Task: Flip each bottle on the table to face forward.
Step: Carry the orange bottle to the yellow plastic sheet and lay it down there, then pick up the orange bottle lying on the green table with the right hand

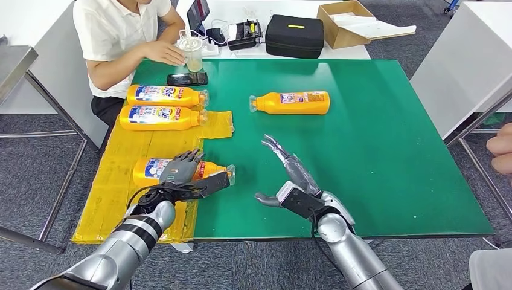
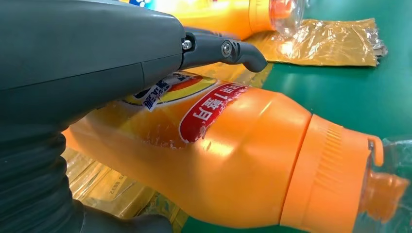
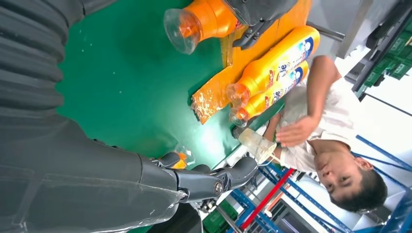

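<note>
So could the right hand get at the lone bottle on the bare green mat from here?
Probably yes: the right hand is open, and only bare green mat lies between it and the lone bottle.

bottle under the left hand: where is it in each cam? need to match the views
Head view: bottle near the table's front left, on the yellow sheet, under the left hand.
Left wrist view: bottle close up, cap toward the right edge.
Right wrist view: its cap end at the top edge.
Shared landmark: the yellow sheet.

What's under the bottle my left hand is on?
The near bottle lies partly on the yellow plastic sheet, its capped end over the green table. The left hand covers its middle, hiding what is beneath there.
</note>
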Controlling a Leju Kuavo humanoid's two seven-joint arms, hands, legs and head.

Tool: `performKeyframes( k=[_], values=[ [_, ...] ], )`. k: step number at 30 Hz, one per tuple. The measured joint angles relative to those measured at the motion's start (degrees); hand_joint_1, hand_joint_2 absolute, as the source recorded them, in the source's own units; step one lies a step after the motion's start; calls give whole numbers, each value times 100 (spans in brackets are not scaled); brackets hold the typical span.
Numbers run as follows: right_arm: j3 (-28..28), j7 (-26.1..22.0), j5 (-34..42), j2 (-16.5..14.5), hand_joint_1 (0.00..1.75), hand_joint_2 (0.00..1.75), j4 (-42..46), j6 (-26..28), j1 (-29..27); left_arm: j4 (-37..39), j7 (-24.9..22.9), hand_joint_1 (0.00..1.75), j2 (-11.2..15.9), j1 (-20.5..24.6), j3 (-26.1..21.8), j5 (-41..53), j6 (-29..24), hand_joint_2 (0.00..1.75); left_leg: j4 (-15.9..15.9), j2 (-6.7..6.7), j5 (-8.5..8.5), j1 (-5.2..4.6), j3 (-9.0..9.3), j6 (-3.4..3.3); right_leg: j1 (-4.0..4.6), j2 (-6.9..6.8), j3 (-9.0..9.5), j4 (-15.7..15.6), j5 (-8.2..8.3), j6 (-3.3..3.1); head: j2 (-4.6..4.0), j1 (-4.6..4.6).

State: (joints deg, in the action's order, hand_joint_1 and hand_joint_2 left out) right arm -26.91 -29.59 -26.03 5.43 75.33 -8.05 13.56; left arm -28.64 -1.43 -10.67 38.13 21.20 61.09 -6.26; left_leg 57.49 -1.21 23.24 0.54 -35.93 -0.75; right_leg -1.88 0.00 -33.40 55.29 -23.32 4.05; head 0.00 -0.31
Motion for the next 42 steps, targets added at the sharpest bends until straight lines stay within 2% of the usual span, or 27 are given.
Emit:
performKeyframes(
  k=[8,17,21,28,32,35,38,42],
  values=[
    [76,-41,49,-3,0,175,-136,-50,71,99,358,0,28,107,-39,-340,413,175,0,-7,0,0,13,0,0,-8,17,0,0,0,0,-1],
    [137,-83,51,-3,0,175,-234,-24,79,-23,712,0,19,-53,-55,-667,-201,175,1,-5,-1,0,17,-1,0,-7,17,0,0,0,0,0],
    [159,-86,33,-3,0,175,-235,8,51,-322,752,0,-18,-236,-42,-646,-619,0,1,-5,-1,0,14,-1,0,-7,13,-1,0,0,0,-1],
    [256,-119,8,3,0,175,-230,122,-84,-1125,584,0,-46,-653,213,-16,-1582,0,1,-4,0,0,12,-1,0,-7,10,-2,-1,0,0,-1],
    [291,-131,-65,19,0,175,-208,223,-176,-1491,519,0,-46,-857,388,193,-1807,175,0,-1,0,0,12,-1,0,-5,9,-2,0,0,0,0],
    [361,-72,-314,143,0,175,-95,465,-338,-1944,519,0,-46,-1154,531,467,-2017,175,1,-6,1,-2,12,-1,-1,-8,9,-3,-1,1,0,-1],
    [540,19,-592,404,0,175,72,743,-583,-2502,474,0,-39,-1531,709,754,-2199,175,1,-10,3,-6,5,-3,-3,-11,8,-4,-2,1,0,0],
    [846,85,-841,702,0,175,250,922,-859,-3032,422,0,-8,-1852,886,849,-2197,175,1,-3,8,-9,1,-5,-5,-8,-1,-7,-2,1,0,-1]
  ],
)
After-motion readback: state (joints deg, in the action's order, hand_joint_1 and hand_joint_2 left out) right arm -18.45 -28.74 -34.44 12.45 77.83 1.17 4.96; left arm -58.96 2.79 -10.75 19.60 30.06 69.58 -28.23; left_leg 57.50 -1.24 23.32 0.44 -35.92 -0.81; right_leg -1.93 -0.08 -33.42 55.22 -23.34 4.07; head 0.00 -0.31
